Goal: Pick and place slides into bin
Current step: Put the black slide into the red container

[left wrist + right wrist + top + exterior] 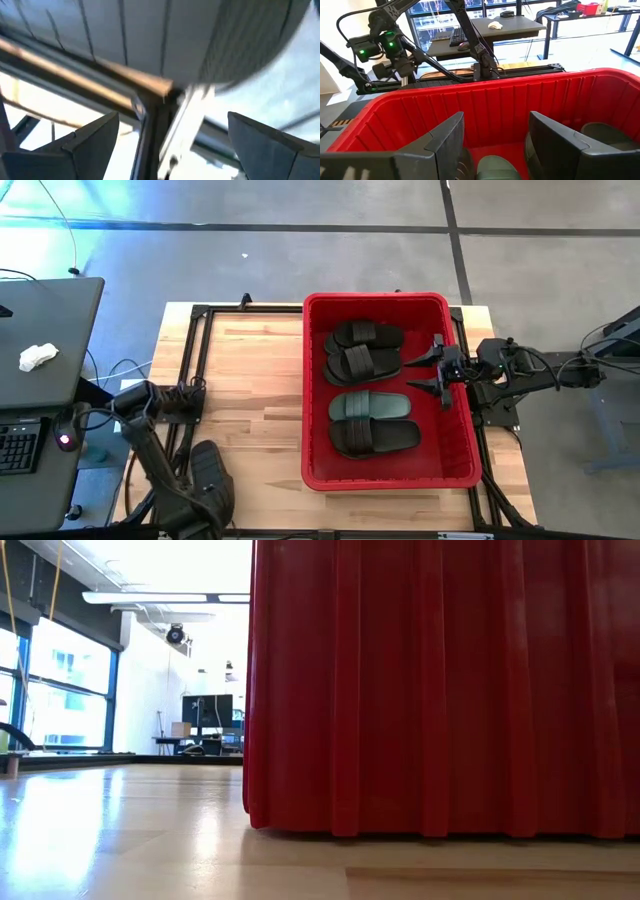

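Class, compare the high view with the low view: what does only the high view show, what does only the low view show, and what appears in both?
Only the high view shows the slides lying inside the bin, four of them, and both arms: the right gripper open over the bin's edge, the left gripper at the table's left side. Only the low view shows the room behind, with windows. Both show the red bin and the wooden table.

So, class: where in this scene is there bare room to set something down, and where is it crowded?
The table is bare between its left frame and the bin. Inside the bin, a strip of floor lies free at its near end. Its middle is crowded with four slides, and the open right claw hovers over the right wall.
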`<move>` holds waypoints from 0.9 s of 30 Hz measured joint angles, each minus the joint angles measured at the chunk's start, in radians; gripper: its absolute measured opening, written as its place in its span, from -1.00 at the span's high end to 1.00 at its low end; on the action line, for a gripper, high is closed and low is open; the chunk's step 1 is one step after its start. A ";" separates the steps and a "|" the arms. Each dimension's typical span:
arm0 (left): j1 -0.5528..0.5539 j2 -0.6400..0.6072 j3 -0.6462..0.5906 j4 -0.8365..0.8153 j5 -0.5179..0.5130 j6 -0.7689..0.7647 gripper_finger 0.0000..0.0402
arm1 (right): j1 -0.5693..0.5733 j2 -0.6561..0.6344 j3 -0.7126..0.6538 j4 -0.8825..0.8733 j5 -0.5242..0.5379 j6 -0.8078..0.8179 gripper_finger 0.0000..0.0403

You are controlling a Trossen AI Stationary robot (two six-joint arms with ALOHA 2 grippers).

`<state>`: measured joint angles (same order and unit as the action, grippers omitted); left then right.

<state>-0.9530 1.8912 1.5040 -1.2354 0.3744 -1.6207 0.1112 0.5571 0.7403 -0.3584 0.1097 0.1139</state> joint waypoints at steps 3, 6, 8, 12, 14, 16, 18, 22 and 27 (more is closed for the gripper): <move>-0.053 0.000 0.000 0.040 0.049 -0.028 -0.76 | 0.000 0.000 0.000 0.000 0.000 -0.002 -0.06; -0.112 0.000 0.000 0.116 -0.042 -0.091 -0.76 | 0.000 0.000 0.000 -0.003 0.000 -0.001 -0.06; -0.138 0.003 0.000 0.166 -0.159 -0.147 -0.76 | 0.000 0.000 0.000 -0.006 0.000 0.005 -0.06; -0.154 0.010 0.000 0.181 -0.226 -0.138 -0.76 | 0.000 0.000 0.000 -0.011 0.003 0.016 -0.06; -0.154 0.022 0.000 0.171 -0.226 -0.137 -0.76 | 0.000 0.000 0.000 -0.012 0.007 0.017 -0.06; -0.154 0.040 0.000 0.155 -0.227 -0.129 -0.76 | 0.000 0.000 0.000 -0.013 0.011 0.016 -0.06; -0.153 0.068 0.000 0.164 -0.233 -0.116 -0.76 | 0.000 0.000 0.000 -0.021 0.012 0.019 -0.06; -0.135 0.117 0.000 0.162 -0.234 -0.089 -0.76 | 0.000 0.000 0.000 -0.021 0.012 0.028 -0.06; -0.113 0.137 0.000 0.169 -0.236 -0.095 -0.76 | 0.000 0.000 0.000 -0.021 0.012 0.045 -0.06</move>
<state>-1.0660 2.0281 1.5040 -1.0664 0.1385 -1.7156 0.1112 0.5571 0.7403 -0.3790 0.1215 0.1586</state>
